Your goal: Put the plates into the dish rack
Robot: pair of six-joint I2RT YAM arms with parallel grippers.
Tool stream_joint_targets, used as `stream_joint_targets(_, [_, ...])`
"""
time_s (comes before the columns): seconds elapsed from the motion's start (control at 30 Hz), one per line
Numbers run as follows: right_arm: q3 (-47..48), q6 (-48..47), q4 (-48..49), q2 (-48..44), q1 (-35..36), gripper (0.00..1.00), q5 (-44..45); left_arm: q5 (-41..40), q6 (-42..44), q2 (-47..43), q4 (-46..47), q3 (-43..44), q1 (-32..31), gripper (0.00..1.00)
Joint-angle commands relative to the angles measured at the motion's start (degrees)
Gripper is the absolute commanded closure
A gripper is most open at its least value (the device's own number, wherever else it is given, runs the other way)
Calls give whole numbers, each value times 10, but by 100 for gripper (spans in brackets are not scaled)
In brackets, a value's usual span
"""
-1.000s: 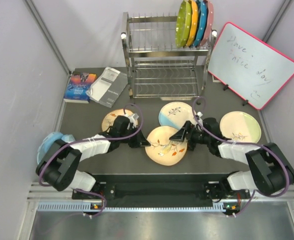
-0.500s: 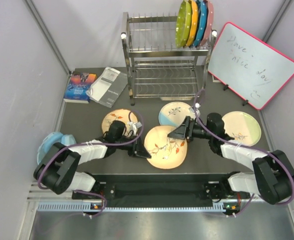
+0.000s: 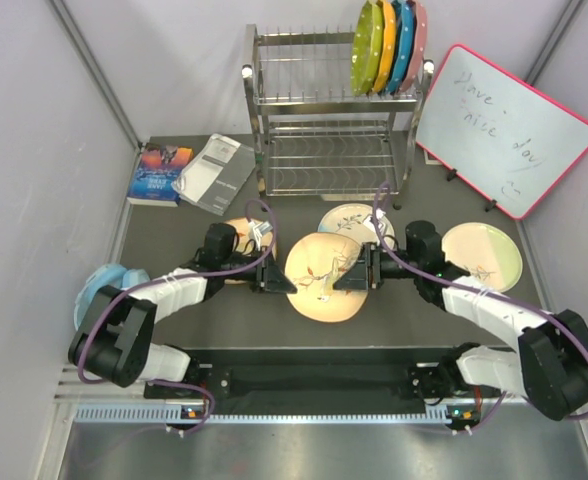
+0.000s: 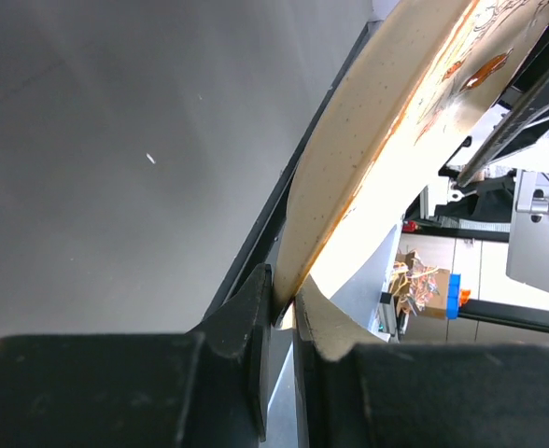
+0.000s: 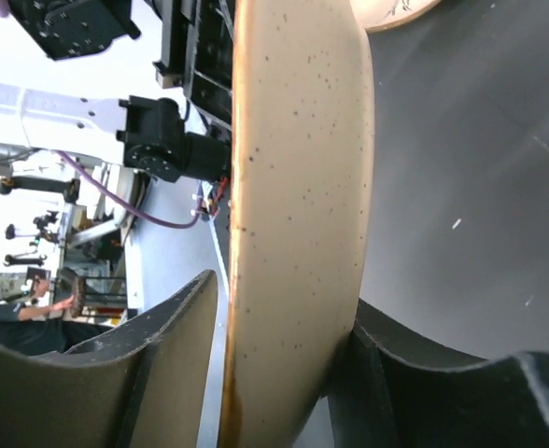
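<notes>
An orange-tinted plate [image 3: 319, 280] is held tilted above the table between my two grippers. My left gripper [image 3: 279, 283] is shut on its left rim; the left wrist view shows the jaws [image 4: 284, 299] pinching the rim of the plate [image 4: 387, 121]. My right gripper [image 3: 346, 278] straddles the right rim [image 5: 298, 187]: one jaw touches, and a thin gap shows at the other [image 5: 288, 289]. A second orange plate [image 3: 236, 228] lies half hidden under my left arm. The half-blue plate [image 3: 346, 218] and the pale plate [image 3: 482, 252] lie flat. The dish rack [image 3: 324, 150] stands at the back.
Dotted green, yellow, blue and pink plates [image 3: 389, 45] stand in the rack's top tier, right end. A whiteboard [image 3: 504, 130] leans at the back right. A book [image 3: 161, 172] and a booklet [image 3: 214, 172] lie at the back left. A light blue object [image 3: 102, 285] sits at the left edge.
The orange-tinted plate has risen off the table and tilted up, shifting slightly back and left. Both grippers rose with it, and the right one now straddles its right rim.
</notes>
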Motion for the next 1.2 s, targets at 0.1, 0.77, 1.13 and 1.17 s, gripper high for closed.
stream_joint_targets(0.1, [31,-17,8,-7,17,59,-7,49,10,-32,55,57,-6,100])
stream_joint_targets(0.77, [108,31,27,24,-83,100,-17,-11,67,-20,-51,71,-9,100])
stream_joint_targets(1.13, [407,-192,-290,38,-129,100,18,-113,421,-79,-403,264,111,29])
stream_joint_targets(1.17, [428,-204,-306,40,-129,100,30,-128,434,-90,-425,278,119,29])
